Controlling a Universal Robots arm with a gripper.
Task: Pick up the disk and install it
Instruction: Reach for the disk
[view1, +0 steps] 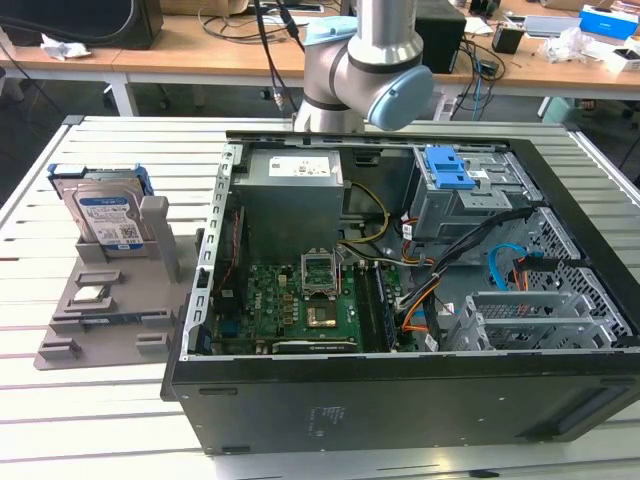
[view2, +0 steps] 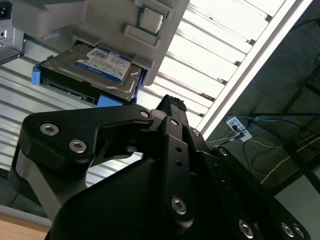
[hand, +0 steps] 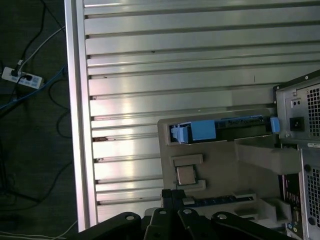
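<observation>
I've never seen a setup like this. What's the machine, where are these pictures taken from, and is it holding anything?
It's a robot arm with a gripper at its end. The exterior view comes from a camera off the arm; both wrist views come from cameras riding near the gripper. On the slatted metal table lie an open computer case and, at the exterior view's left, a grey holder. The disk, with its blue frame, stands upright in that holder, and a small silver chip lies on it. The gripper holds nothing.
</observation>
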